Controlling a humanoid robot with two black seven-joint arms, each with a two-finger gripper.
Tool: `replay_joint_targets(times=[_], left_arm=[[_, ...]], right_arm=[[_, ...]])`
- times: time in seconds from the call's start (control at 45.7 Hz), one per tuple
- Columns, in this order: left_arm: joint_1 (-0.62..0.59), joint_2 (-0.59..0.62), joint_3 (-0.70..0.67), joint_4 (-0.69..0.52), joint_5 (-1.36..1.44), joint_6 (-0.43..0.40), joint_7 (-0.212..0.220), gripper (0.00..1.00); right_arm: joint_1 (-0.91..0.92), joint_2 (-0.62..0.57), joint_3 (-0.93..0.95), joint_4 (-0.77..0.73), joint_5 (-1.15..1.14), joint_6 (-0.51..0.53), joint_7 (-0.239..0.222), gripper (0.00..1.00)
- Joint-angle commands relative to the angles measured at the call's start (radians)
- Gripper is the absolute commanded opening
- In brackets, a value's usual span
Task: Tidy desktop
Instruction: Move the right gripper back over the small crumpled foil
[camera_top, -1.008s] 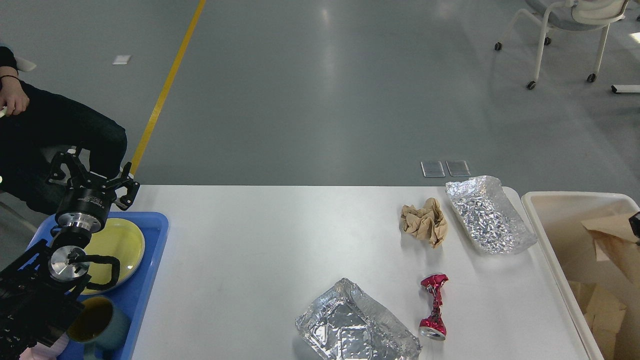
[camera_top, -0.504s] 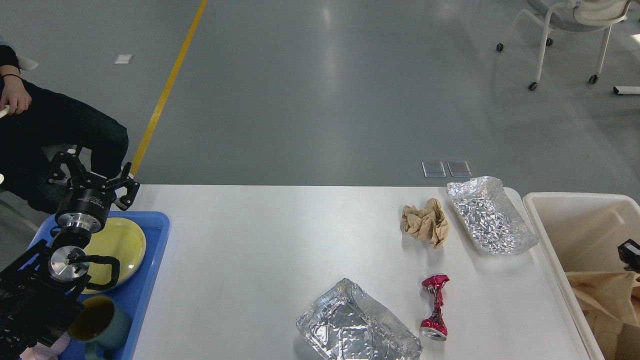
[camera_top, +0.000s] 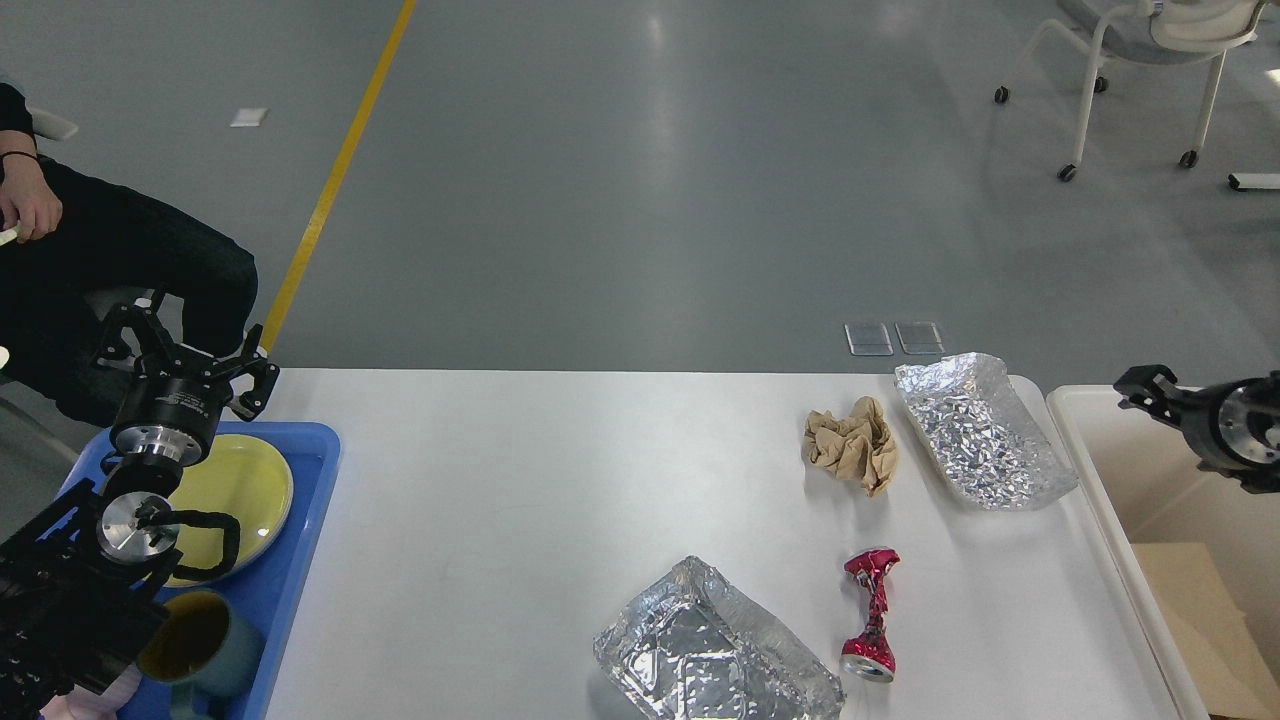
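Right gripper (camera_top: 1135, 385) over cream bin (camera_top: 1100, 480), jaw state unclear; left gripper (camera_top: 180, 350) released. You reach nine o'clock to foil tray (camera_top: 985, 430), pinch rim.

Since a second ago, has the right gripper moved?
Yes. The right gripper has come up and leftward over the cream bin's far rim, toward the desktop.
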Motion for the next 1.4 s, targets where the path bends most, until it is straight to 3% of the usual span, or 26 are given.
replay_joint_targets(times=[0.0,0.11,0.285,0.548,0.745,0.81,1.051,1.38], left_arm=[[0.0,0.0,0.0,0.0,0.0,0.0,0.0,0.97],[0.0,0.001,0.0,0.0,0.0,0.0,-0.001,0.97],[0.0,0.0,0.0,0.0,0.0,0.0,-0.001,0.97],[0.0,0.0,0.0,0.0,0.0,0.0,0.0,0.97],[0.0,0.0,0.0,0.0,0.0,0.0,0.0,0.97],[0.0,0.0,0.0,0.0,0.0,0.0,0.0,0.97],[0.0,0.0,0.0,0.0,0.0,0.0,-0.001,0.97],[0.0,0.0,0.0,0.0,0.0,0.0,-0.001,0.97]], right_arm=[[0.215,0.065,-0.129,0.109,0.014,0.111,0.002,1.0],[0.321,0.139,-0.178,0.123,0.014,0.298,0.005,1.0],[0.456,0.251,-0.186,0.17,0.014,0.496,0.005,1.0],[0.748,0.292,-0.184,0.287,0.014,0.802,0.005,1.0],[0.768,0.279,-0.189,0.33,0.013,0.808,0.005,1.0],[0.661,0.239,-0.18,0.307,0.013,0.806,0.005,1.0],[0.205,0.111,-0.091,0.06,0.013,0.609,0.005,1.0],[-0.15,0.056,0.156,-0.21,0.013,0.589,0.005,1.0]])
